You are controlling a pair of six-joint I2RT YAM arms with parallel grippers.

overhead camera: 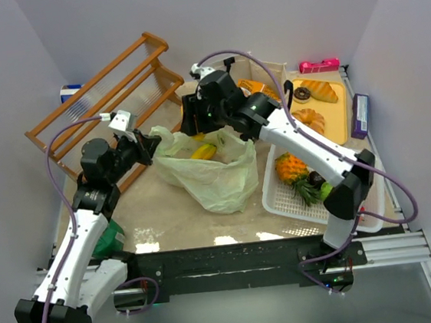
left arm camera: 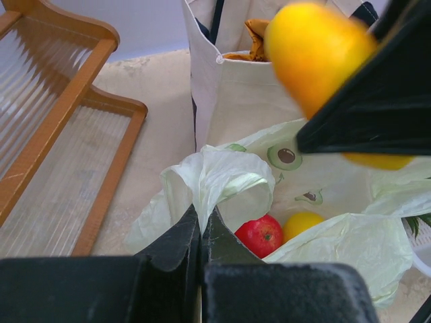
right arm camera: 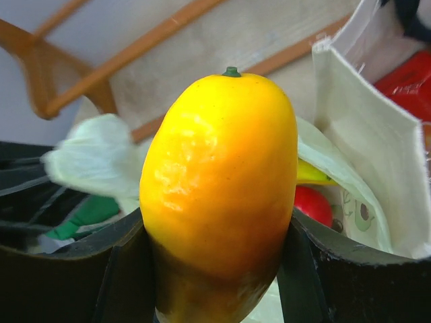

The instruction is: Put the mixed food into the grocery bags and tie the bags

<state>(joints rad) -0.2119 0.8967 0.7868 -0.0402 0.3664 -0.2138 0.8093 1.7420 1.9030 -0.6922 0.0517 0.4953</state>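
The pale green plastic bag (overhead camera: 211, 173) lies open on the table. It holds a red apple (left arm camera: 261, 234), a round yellow fruit (left arm camera: 302, 223) and a banana (overhead camera: 204, 152). My left gripper (overhead camera: 152, 146) is shut on the bag's handle loop (left arm camera: 222, 182) and holds that side up. My right gripper (overhead camera: 197, 129) is shut on a yellow-orange toy mango (right arm camera: 219, 182) and holds it above the bag's mouth; the mango also shows in the left wrist view (left arm camera: 316, 54). The beige canvas tote (left arm camera: 236, 87) stands just behind the bag, with a red packet (right arm camera: 404, 77) inside.
A wooden rack (overhead camera: 109, 103) stands at the back left. A white mesh basket (overhead camera: 281, 201) with a pineapple (overhead camera: 292, 167) sits on the right. Behind it is a yellow tray (overhead camera: 336, 122) of donuts and bread. A dark green bundle (overhead camera: 109, 238) lies by the left arm.
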